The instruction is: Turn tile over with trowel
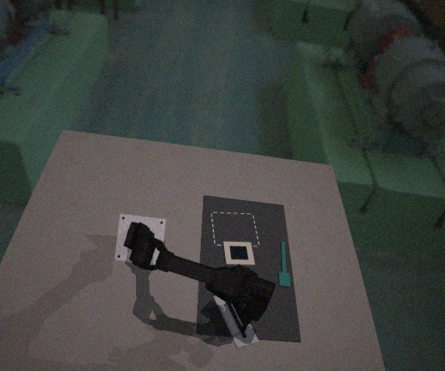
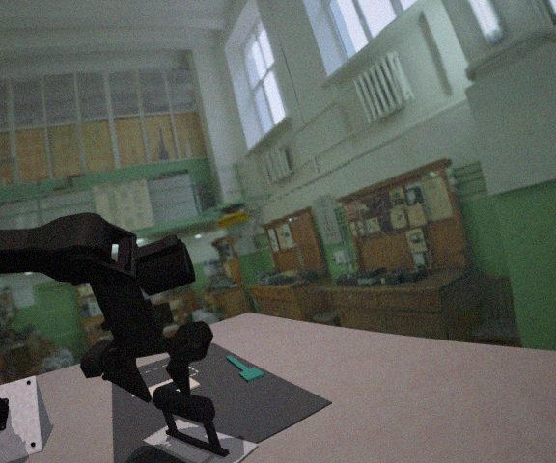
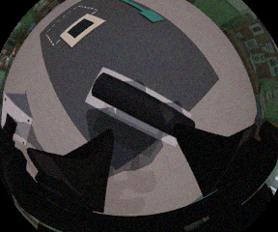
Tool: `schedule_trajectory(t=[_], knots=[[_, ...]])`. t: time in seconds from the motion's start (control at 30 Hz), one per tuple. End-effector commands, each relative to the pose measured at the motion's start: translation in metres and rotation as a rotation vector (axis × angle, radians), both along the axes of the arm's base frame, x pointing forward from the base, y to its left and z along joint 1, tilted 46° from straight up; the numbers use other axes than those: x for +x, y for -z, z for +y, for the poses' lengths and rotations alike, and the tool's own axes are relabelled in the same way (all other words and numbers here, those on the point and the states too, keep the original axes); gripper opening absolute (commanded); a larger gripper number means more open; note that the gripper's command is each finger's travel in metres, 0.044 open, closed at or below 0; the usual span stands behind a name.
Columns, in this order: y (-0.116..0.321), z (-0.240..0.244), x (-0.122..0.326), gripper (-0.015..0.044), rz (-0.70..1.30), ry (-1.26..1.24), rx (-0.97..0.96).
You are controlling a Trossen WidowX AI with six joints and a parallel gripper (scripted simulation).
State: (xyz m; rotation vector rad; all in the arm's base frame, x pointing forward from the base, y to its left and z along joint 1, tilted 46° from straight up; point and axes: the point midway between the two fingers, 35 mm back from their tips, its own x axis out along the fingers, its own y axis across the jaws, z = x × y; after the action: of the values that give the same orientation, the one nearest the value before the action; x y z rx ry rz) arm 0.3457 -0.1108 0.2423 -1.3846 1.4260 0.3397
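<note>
The cream tile (image 1: 239, 252) (image 2: 191, 384) (image 3: 82, 29) lies flat on the dark mat (image 1: 270, 311) (image 2: 278, 408) (image 3: 153, 58), its dark square facing up. It overlaps the near side of the dashed outline (image 1: 233, 212). The trowel (image 1: 229, 317) (image 2: 183, 402) (image 3: 139, 99), a pale rectangular blade with a raised black handle, rests at the mat's near edge, partly over the table. My gripper (image 2: 168, 396) (image 3: 145, 130) is open and empty, low beside the handle. In the wrist view the handle lies slantwise across the gap, one end near the right fingertip. The arm partly hides the trowel in the top view.
A flat teal tool (image 1: 284, 279) (image 2: 251, 373) (image 3: 152, 16) with a thin handle lies along the mat's right edge. The arm's pale base plate (image 1: 157, 227) (image 2: 31, 413) stands left of the mat on the table (image 1: 326, 319). The forearm passes over the mat near the tile.
</note>
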Motion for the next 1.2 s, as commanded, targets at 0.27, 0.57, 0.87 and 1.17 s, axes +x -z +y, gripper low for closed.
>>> schedule_trajectory(t=[0.27, 0.57, 0.87, 1.17], knots=[[0.006, -0.005, -0.005, 0.03, -0.208, 0.209, 0.144], [0.012, -0.005, -0.007, 0.03, -0.396, 0.405, 0.292], [0.017, -0.005, -0.01, 0.03, -0.571, 0.599, 0.451], [0.02, -0.005, -0.013, 0.03, -0.732, 0.793, 0.622]])
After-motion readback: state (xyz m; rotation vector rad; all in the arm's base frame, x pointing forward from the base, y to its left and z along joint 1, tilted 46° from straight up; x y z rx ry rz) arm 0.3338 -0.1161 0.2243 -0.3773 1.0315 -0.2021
